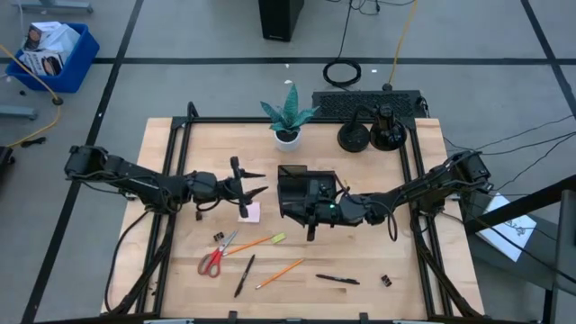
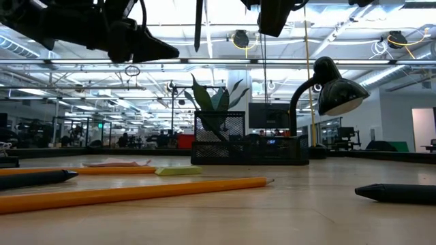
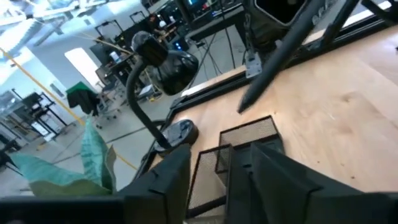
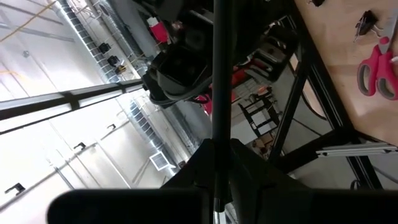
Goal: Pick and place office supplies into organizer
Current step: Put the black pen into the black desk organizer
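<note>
A black pen [image 4: 219, 74] is pinched between the pressed-together fingers of the right hand [image 1: 312, 219], which hangs just beside the near edge of the organizer [image 1: 304, 191] at the middle of the worktop [image 1: 432, 279]. In the right wrist view the pen runs straight out from between the fingers, and in the left wrist view it is seen slanting above the organizer's mesh compartments; it seems to be held out so that the left hand can take it. The left hand [image 1: 250, 185] is held just left of the organizer with its fingers spread and nothing seen between them, above the pink sticky-note pad [image 1: 249, 211], which lies on the wood; it appears to be opening to take the pen from the right hand. The other supplies lie loose on the near part of the worktop: the red-handled scissors [image 1: 215, 257] and a binder clip [image 1: 219, 238] at the near left, a yellow-green highlighter [image 1: 275, 238], an orange pencil [image 1: 280, 273], a black pen [image 1: 244, 274] near the scissors, another pen [image 1: 337, 279] and a small clip [image 1: 385, 281] at the near right. Most of the task is therefore judged to remain. The potted plant [image 1: 288, 115] and desk lamp [image 1: 371, 126] stand at the far edge, well apart from the work.
</note>
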Controlling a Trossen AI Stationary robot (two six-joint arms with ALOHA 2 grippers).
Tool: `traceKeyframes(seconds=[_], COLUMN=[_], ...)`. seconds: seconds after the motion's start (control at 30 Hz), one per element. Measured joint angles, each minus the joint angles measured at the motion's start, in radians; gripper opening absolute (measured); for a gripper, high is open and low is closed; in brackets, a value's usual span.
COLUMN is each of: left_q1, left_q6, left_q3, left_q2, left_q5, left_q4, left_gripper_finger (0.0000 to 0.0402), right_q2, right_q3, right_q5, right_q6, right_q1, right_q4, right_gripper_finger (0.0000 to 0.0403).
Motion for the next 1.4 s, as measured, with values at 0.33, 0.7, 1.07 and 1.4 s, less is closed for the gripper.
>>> traceKeyframes(seconds=[0.33,0.7,1.07,1.4], left_q1=[-0.013,-0.009,-0.032,-0.064], left_q6=[0.062,0.112,0.124,0.125], left_q3=[0.0,0.0,0.114,0.171], left_q2=[0.008,0.016,0.142,0.184], left_q5=[0.092,0.113,0.102,0.07], left_q4=[0.008,0.015,0.061,-0.023], left_gripper_finger=[0.0196,0.0174,0.0175,0.0175], right_q2=[0.0,0.0,0.001,0.001], right_q3=[0.0,-0.001,-0.001,-0.001], right_q5=[0.0,-0.029,-0.03,-0.035], right_q6=[0.016,0.033,0.033,0.032], right_q1=[-0.021,-0.027,-0.04,-0.034], right_q4=[-0.008,-0.007,-0.047,-0.063], right_gripper_finger=[0.0016,0.0016,0.0016,0.0016])
